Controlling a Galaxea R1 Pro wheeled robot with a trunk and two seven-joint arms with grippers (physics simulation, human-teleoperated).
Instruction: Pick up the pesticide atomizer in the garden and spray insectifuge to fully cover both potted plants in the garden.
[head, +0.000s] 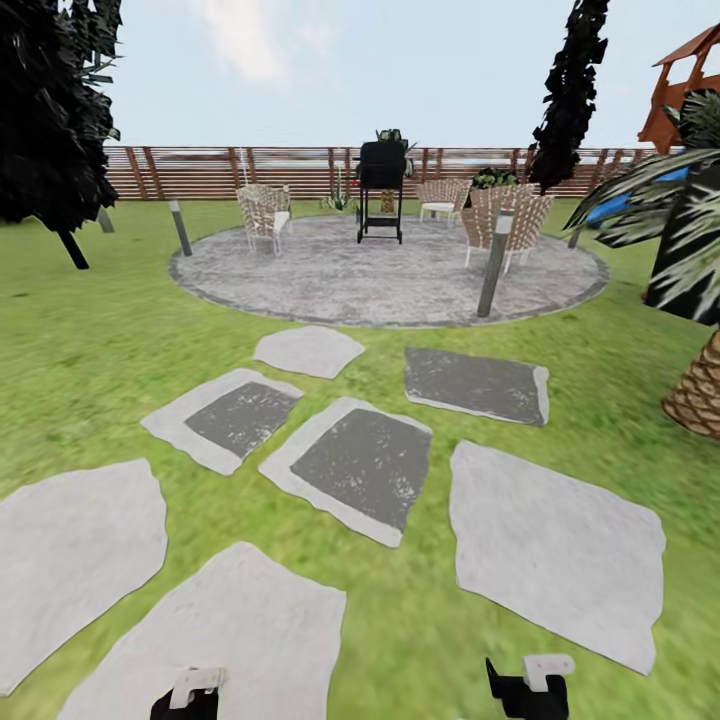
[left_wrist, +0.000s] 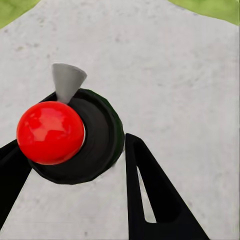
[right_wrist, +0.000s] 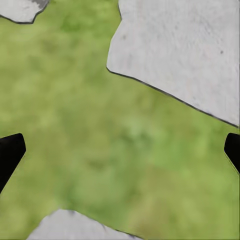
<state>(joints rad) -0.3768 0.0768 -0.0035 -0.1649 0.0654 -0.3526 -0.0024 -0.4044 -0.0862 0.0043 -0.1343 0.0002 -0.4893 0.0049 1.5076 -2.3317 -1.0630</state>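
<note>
In the left wrist view my left gripper (left_wrist: 75, 167) is shut on the pesticide atomizer (left_wrist: 100, 135), a dark green bottle seen end-on with a red round cap and a pale grey cone nozzle, held over a pale stepping stone. My right gripper (right_wrist: 120, 150) is open, with only lawn between its black fingertips (right_wrist: 10, 152). The head view shows both wrists at its lower edge, left (head: 190, 695) and right (head: 525, 690). Far ahead lies the garden's round grey patio (head: 390, 270). A low green leafy plant (head: 495, 179) shows behind the chairs, too small to tell whether it is a potted plant.
Pale and dark stepping stones (head: 365, 465) cross the lawn toward the patio. On the patio stand a black grill (head: 381, 190), woven chairs (head: 265, 213) and short lamp posts (head: 494, 262). A scaly palm trunk (head: 700, 390) stands at the right, dark trees and a slat fence (head: 210, 170) behind.
</note>
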